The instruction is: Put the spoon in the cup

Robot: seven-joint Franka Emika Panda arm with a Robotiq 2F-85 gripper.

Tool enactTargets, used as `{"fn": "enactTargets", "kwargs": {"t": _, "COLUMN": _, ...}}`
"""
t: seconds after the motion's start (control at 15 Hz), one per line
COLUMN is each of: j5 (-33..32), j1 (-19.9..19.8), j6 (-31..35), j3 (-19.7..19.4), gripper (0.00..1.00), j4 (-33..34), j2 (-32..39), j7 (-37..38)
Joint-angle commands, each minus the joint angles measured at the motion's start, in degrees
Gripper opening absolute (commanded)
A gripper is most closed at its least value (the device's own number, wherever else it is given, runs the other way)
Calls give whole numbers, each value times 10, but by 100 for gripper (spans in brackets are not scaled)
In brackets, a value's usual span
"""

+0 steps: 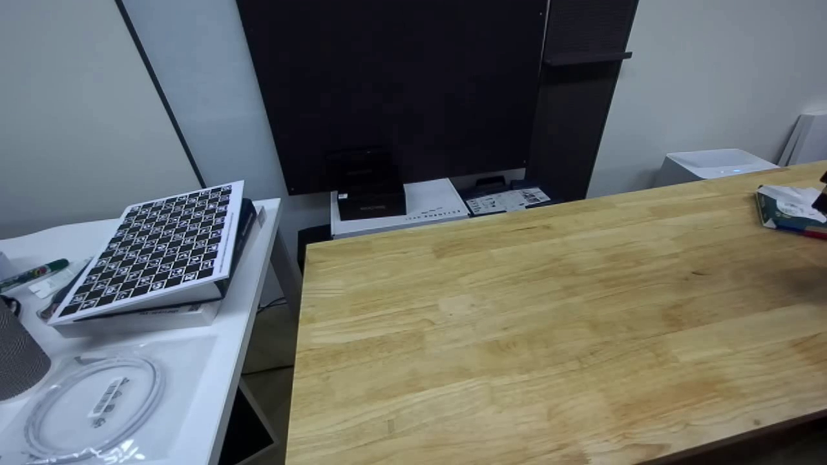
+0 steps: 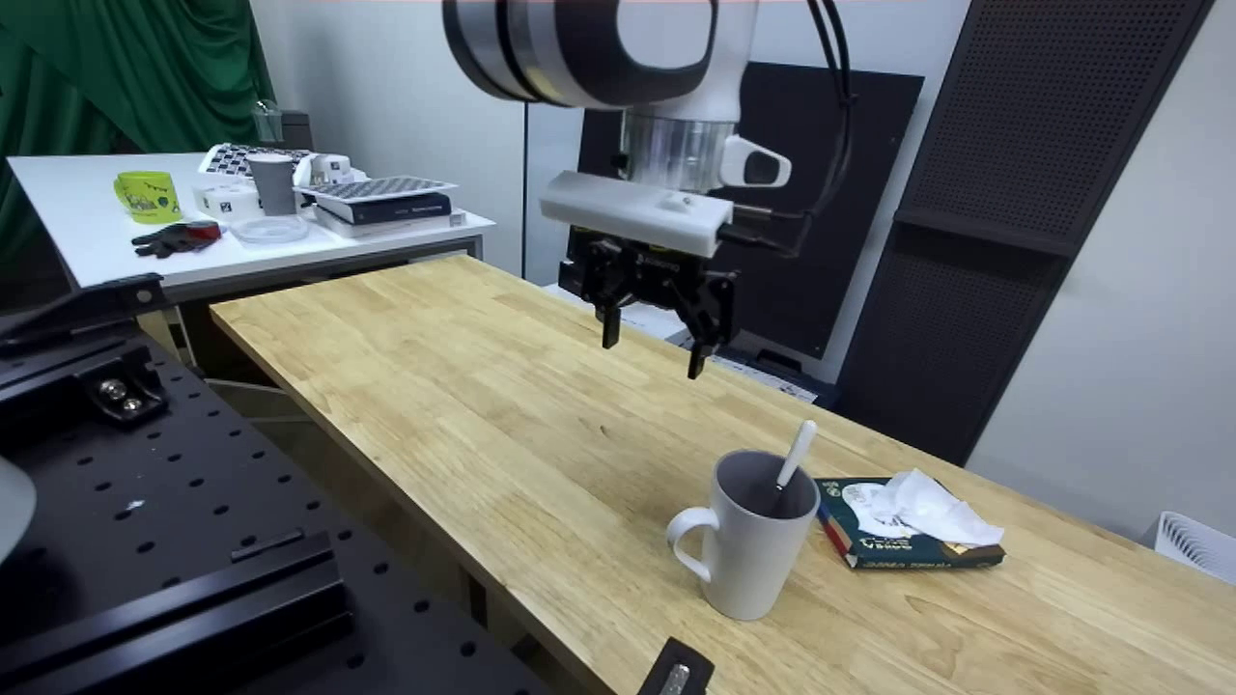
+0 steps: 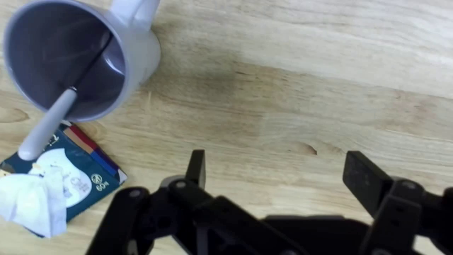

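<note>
A spoon (image 3: 64,102) leans in a pale gray cup (image 2: 748,574) on a wooden table (image 2: 463,396), its white handle jutting past the rim and its lower end dim inside. The gripper (image 2: 653,353) hangs above the tabletop, left of the cup, its jaws spread wide and holding nothing. Just right of the cup, a crumpled white tissue (image 3: 40,202) lies atop a dark green box (image 3: 88,159) marked "60"; other lettering there is hard to read. In an exterior view, the right edge cuts off the box, and a clear bag (image 1: 190,361) at left holds a coiled white cable (image 1: 155,387) with a printed label (image 1: 108,397) too small to make out. A lime-green mug (image 2: 150,198) with dark print stands on the far-left white table (image 2: 87,232).
</note>
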Motion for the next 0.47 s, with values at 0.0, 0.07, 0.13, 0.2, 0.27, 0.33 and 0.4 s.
{"fn": "enactTargets", "kwargs": {"t": 0.0, "j5": -25, "j1": 65, "j6": 114, "j3": -13, "gripper": 100, "j4": -42, "j2": 13, "j7": 84}}
{"fn": "enactTargets", "kwargs": {"t": 0.07, "j5": -23, "j1": 84, "j6": 132, "j3": -19, "gripper": 100, "j4": -46, "j2": 19, "j7": 98}}
{"fn": "enactTargets", "kwargs": {"t": 0.13, "j5": -18, "j1": 107, "j6": 142, "j3": -27, "gripper": 100, "j4": -49, "j2": 27, "j7": 114}}
{"fn": "enactTargets", "kwargs": {"t": 0.2, "j5": -14, "j1": 127, "j6": 136, "j3": -34, "gripper": 100, "j4": -49, "j2": 33, "j7": 124}}
{"fn": "enactTargets", "kwargs": {"t": 0.27, "j5": -35, "j1": 93, "j6": 116, "j3": -19, "gripper": 100, "j4": -40, "j2": 22, "j7": 105}}
{"fn": "enactTargets", "kwargs": {"t": 0.33, "j5": -33, "j1": 111, "j6": 119, "j3": -25, "gripper": 100, "j4": -42, "j2": 28, "j7": 115}}
{"fn": "enactTargets", "kwargs": {"t": 0.4, "j5": -31, "j1": 122, "j6": 121, "j3": -28, "gripper": 100, "j4": -42, "j2": 33, "j7": 120}}
